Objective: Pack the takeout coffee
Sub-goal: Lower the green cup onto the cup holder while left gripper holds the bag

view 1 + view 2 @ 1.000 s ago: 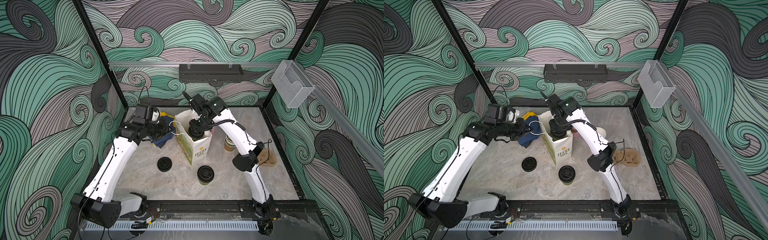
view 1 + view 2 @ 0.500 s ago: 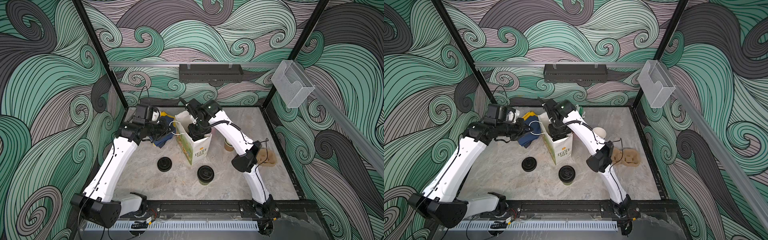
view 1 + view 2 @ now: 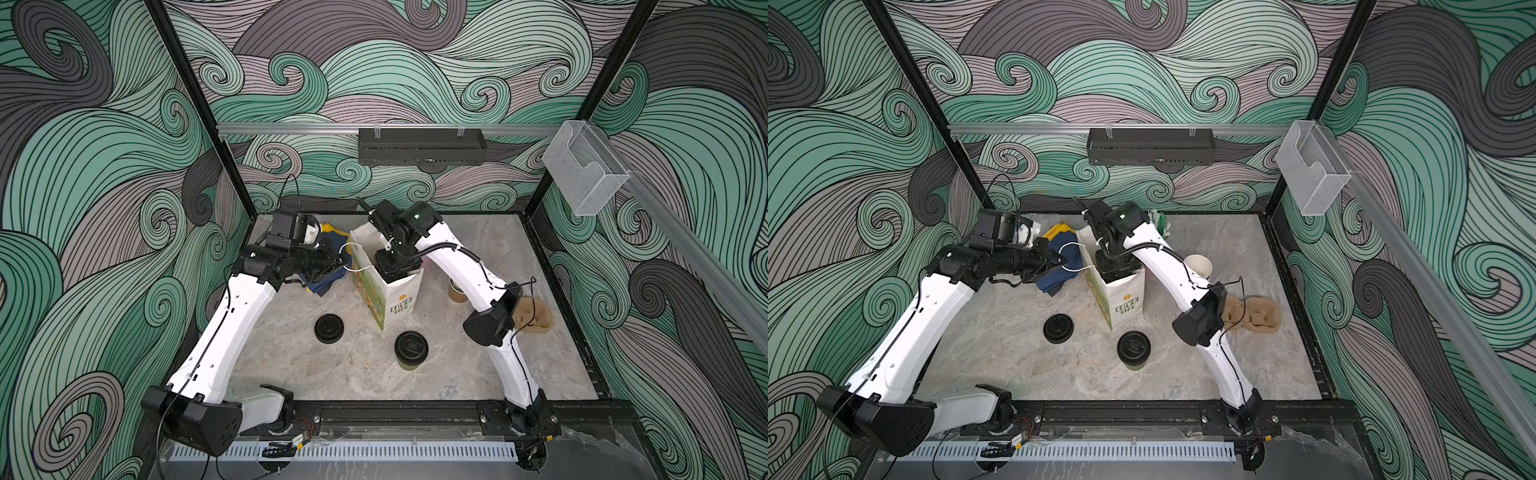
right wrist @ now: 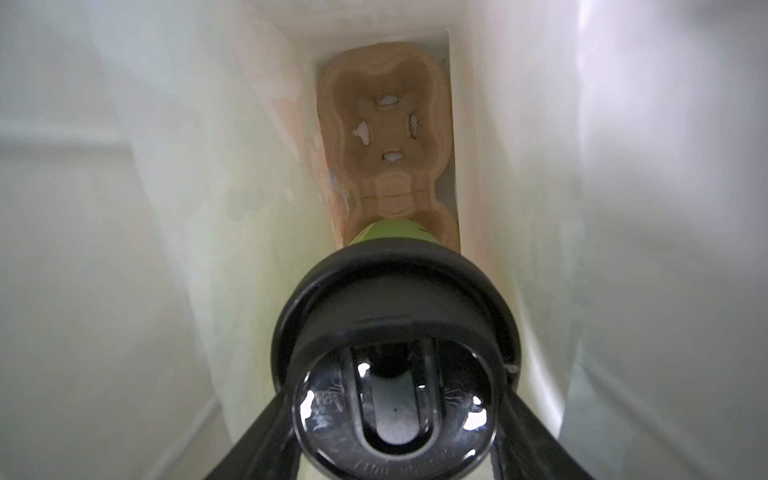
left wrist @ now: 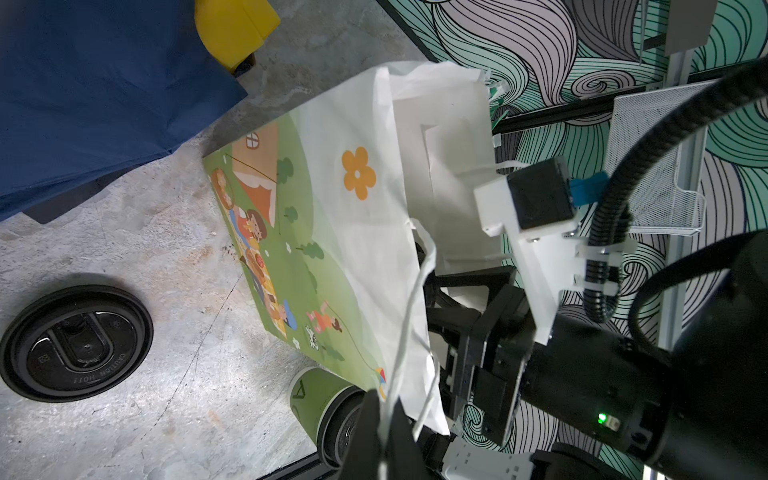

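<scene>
An olive-green takeout coffee cup (image 4: 390, 232) with a black sip lid (image 4: 395, 332) hangs inside the white paper bag (image 3: 390, 299) (image 3: 1125, 295). My right gripper (image 4: 395, 415) is shut on it, reaching down through the bag's mouth (image 3: 392, 266). Its base sits at the near pocket of a brown cup carrier (image 4: 386, 124) on the bag's floor. My left gripper (image 5: 384, 405) (image 3: 343, 261) is shut on the bag's white string handle (image 5: 415, 299). Another lidded takeout coffee cup (image 3: 410, 349) (image 3: 1133, 349) (image 5: 320, 399) stands on the table in front of the bag.
A loose black lid (image 3: 328, 328) (image 3: 1058, 328) (image 5: 77, 343) lies left of the bag. A blue cloth (image 3: 328, 278) (image 5: 83, 83) lies under my left wrist. Lidless cups (image 3: 457, 291) (image 3: 1200, 266) and a second brown carrier (image 3: 536, 316) (image 3: 1254, 313) sit right of the bag, behind my right arm.
My right gripper has sunk deeper into the bag with the cup, and its arm has swung a little left. The left arm has held still on the handle.
</scene>
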Robot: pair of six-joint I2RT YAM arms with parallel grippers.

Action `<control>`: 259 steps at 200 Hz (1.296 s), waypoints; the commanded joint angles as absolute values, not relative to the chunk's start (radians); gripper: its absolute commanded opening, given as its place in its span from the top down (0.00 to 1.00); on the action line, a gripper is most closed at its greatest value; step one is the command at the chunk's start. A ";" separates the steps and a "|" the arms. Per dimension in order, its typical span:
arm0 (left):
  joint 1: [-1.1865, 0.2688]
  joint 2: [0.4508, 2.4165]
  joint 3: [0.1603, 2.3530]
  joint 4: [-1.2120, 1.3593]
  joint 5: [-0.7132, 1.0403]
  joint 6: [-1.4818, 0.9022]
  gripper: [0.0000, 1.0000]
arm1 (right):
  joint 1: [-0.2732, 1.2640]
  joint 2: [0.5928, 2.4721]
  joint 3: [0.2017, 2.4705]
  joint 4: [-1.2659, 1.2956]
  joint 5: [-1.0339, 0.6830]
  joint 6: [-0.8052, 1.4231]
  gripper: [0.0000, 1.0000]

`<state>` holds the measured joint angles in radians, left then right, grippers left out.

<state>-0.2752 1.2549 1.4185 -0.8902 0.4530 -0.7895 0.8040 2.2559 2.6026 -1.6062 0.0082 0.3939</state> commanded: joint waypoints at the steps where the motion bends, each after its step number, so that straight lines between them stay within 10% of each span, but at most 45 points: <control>1: -0.269 1.248 1.418 -0.899 0.465 -0.780 0.94 | 0.805 2.266 2.620 -1.799 0.047 0.422 0.42; 259: -0.270 1.238 1.391 -0.895 0.464 -0.779 0.94 | 0.792 2.393 2.668 -1.796 0.004 0.403 0.42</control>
<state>-0.2752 1.2530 1.3972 -0.8898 0.4541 -0.7895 0.7971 2.3814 2.6438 -1.6066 0.0040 0.4015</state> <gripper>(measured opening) 0.060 0.637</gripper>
